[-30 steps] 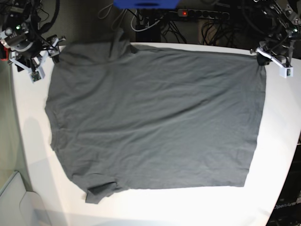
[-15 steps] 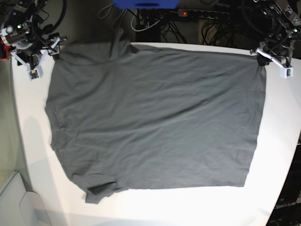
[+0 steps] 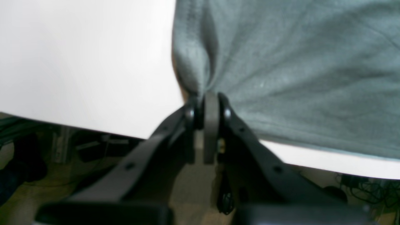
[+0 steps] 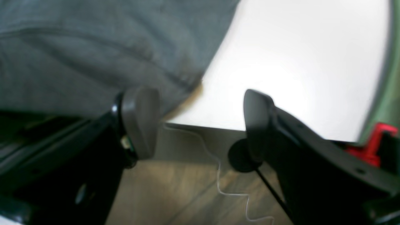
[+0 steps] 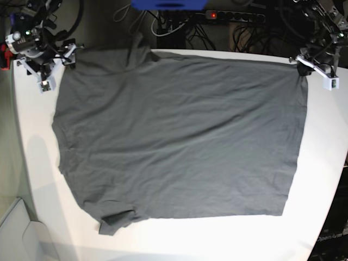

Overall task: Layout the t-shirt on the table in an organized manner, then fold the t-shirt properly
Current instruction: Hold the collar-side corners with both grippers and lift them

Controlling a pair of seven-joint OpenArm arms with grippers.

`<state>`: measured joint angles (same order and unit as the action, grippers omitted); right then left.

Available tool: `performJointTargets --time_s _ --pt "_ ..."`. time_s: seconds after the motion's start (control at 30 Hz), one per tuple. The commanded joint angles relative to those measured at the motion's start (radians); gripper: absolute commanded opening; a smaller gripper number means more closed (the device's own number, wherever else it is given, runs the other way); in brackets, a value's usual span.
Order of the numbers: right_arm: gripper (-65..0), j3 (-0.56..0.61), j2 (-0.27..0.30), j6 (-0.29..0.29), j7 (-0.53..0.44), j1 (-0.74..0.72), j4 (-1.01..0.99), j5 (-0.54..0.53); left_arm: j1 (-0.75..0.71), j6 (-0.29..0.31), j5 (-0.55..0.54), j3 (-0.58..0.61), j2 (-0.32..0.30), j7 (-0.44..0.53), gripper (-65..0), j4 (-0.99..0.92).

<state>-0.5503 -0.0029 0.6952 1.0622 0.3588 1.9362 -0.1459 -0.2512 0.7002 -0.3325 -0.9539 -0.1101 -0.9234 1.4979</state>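
Observation:
The dark grey t-shirt lies spread flat over the white table, with one sleeve tucked at the near left. My left gripper is at the far right corner, shut on the t-shirt's corner. In the left wrist view its pads pinch bunched cloth at the table's edge. My right gripper is at the far left corner, open. In the right wrist view its fingers stand wide apart at the shirt's edge, holding nothing.
Behind the table are a power strip with a red light, cables and a blue object. A loose thread hangs below the table's edge. A red part sits beside the right arm.
My right gripper has shifted a little toward the far edge and toward the shirt's corner, staying open. The left gripper and the t-shirt have not moved.

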Motion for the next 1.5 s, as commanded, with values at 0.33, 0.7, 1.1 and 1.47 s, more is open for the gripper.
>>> performJointTargets --time_s 0.33,0.7,1.1,1.47 --pt "-22.3 0.005 -0.004 0.003 -0.026 -0.031 -0.074 -0.007 -0.001 -0.004 0.009 -0.004 -0.012 0.004 -64.7 0.017" --pt "-22.5 0.011 -0.006 0.003 -0.027 -0.027 -0.082 -0.007 -0.001 -0.004 0.006 -0.004 -0.012 0.0 -64.7 0.017" --pt "-22.7 0.011 -0.013 0.003 -0.027 -0.027 -0.083 -0.007 -0.001 -0.004 0.006 -0.009 -0.013 -0.001 -64.7 0.017" --pt "-22.7 0.017 -0.044 0.003 -0.029 -0.02 -0.083 -0.007 -0.001 -0.004 0.006 -0.009 -0.015 -0.001 -64.7 0.017"
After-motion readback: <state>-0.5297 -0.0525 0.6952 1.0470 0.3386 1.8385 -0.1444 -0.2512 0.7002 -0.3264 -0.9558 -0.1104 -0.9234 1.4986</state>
